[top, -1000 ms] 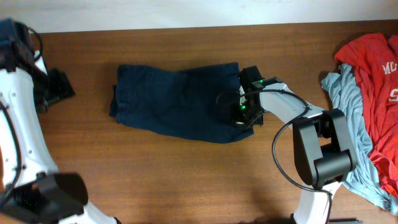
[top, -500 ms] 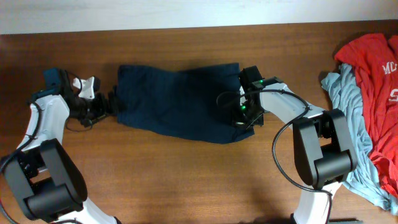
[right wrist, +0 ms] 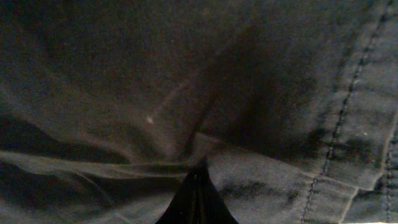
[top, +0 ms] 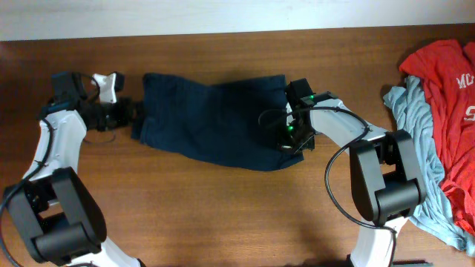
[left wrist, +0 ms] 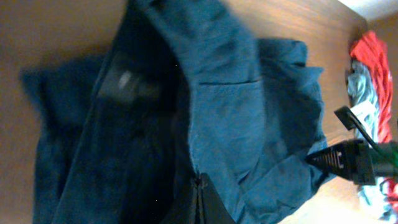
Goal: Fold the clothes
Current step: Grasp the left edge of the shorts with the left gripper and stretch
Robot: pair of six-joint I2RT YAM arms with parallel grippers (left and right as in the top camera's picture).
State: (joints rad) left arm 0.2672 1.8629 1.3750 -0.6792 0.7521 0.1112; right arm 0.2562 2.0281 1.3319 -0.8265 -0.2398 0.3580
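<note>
The wooden table [top: 223, 215] runs up to a pale wall [top: 223, 15] at the far edge. Off at the right end lies a heap: a red tee [top: 445, 81] with white lettering, spread over a crumpled grey-blue garment [top: 415, 126] that shows along its left side and trails toward the near edge. That heap is well apart from the work in the middle.

The right arm reaches in from the near side, and its wrist and a looping black cable [top: 267, 115] cover the right end of the navy garment [top: 215, 122], hiding that corner from above.

The navy garment lies across the middle of the table, between the two arms, roughly oblong, with its near edge slanting and its surface rumpled. Up close it shows stitched seams and soft folds bunched toward each set of fingers.

The left gripper [top: 136, 113] sits at the cloth's left edge, jaws closed tight with a fold of the navy cloth running into the tips [left wrist: 199, 186]. The right gripper [top: 291, 146] is at the right edge near the front corner, jaws also closed, pinching a ridge of the same cloth [right wrist: 198, 171].
</note>
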